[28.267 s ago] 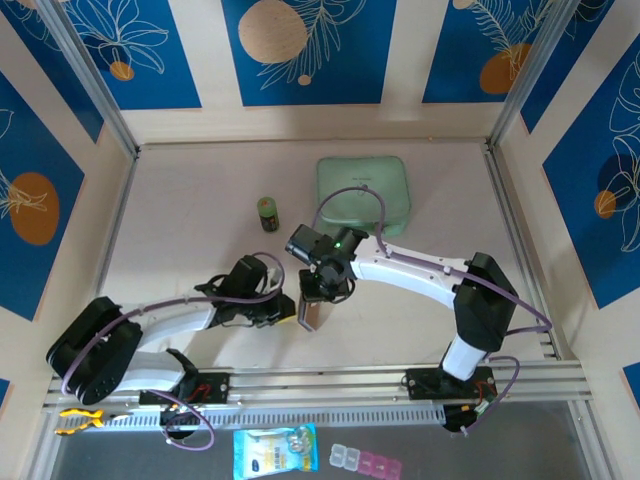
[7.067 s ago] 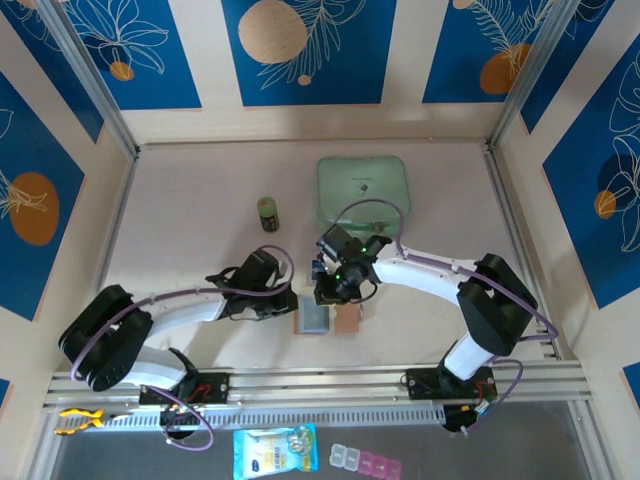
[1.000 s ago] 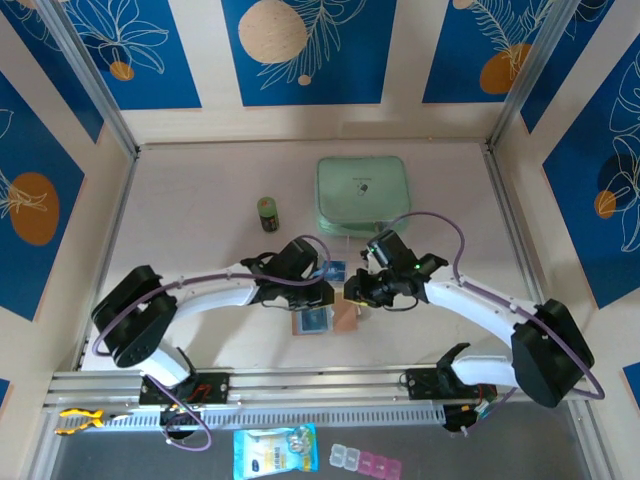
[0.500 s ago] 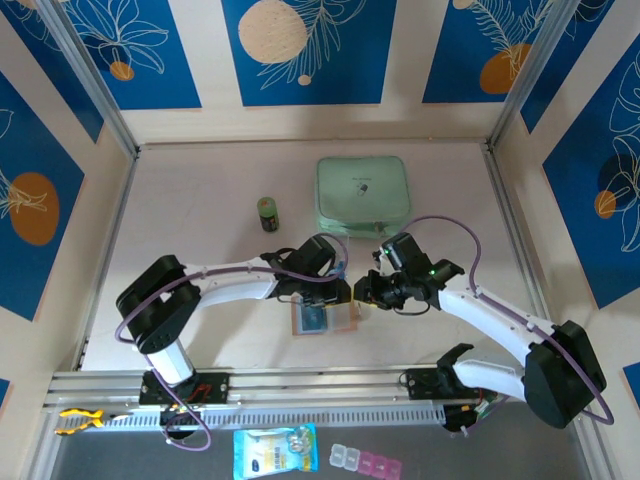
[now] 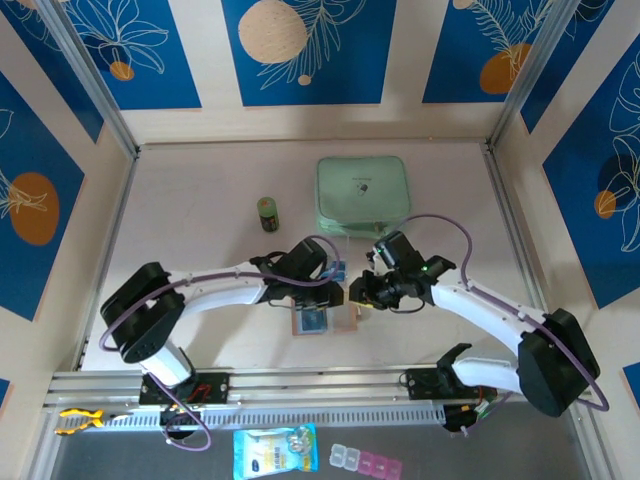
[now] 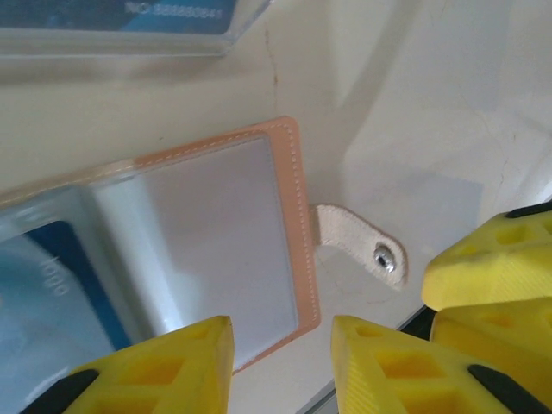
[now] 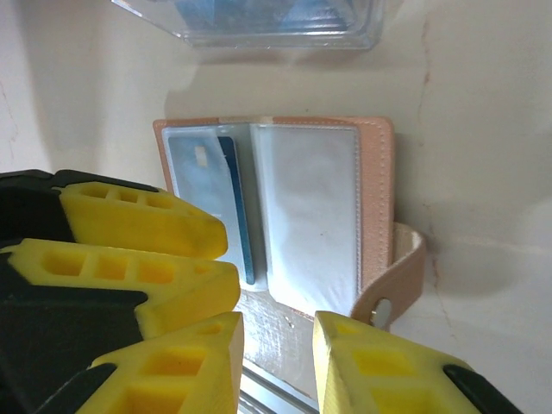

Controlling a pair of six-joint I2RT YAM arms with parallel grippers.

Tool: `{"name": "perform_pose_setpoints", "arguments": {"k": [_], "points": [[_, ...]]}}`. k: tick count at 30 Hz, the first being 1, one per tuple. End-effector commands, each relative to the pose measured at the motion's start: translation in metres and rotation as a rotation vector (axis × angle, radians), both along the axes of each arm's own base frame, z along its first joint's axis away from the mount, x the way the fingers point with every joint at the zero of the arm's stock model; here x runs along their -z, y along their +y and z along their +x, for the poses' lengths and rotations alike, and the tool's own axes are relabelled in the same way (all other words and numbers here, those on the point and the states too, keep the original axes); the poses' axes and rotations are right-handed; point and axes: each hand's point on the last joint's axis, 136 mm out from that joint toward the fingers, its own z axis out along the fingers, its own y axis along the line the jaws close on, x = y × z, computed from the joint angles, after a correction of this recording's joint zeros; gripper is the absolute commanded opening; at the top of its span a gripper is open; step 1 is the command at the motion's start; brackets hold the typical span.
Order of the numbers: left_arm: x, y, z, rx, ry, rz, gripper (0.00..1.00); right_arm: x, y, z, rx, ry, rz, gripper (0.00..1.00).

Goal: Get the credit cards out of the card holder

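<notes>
Underlying end effectors (image 6: 280,354) (image 7: 276,366): card holder (image 5: 324,321) (open)

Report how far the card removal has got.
Done: the card holder lies open on the table; its right pocket looks empty. In hand: the left tool and right tool hover at its edge, gripping nothing visible. Remaining: a blue credit card sits in the left pocket. Whether the clear packet holds removed cards is unclear.

Top view overhead, far; wrist views close, sharing card holder (image 7: 377,190).
</notes>
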Motion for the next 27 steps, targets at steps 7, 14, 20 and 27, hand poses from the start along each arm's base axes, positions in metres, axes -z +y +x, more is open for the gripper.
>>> {"name": "perform_pose_setpoints", "arguments": {"k": [7, 14, 20, 27], "points": [[0.005, 0.048, 0.001, -0.063, -0.036, 0.05, 0.28, -0.001, 0.036, 0.002, -0.086, 0.027, -0.011, 0.26], [0.015, 0.066, -0.004, -0.088, -0.026, 0.07, 0.22, 0.017, 0.06, 0.002, -0.137, 0.071, -0.018, 0.2], [0.023, 0.068, -0.007, -0.087, -0.009, 0.073, 0.19, 0.038, 0.066, 0.0, -0.157, 0.117, -0.039, 0.15], [0.032, 0.068, -0.009, -0.082, 0.015, 0.08, 0.16, 0.061, 0.056, -0.007, -0.147, 0.163, -0.081, 0.14]]}}
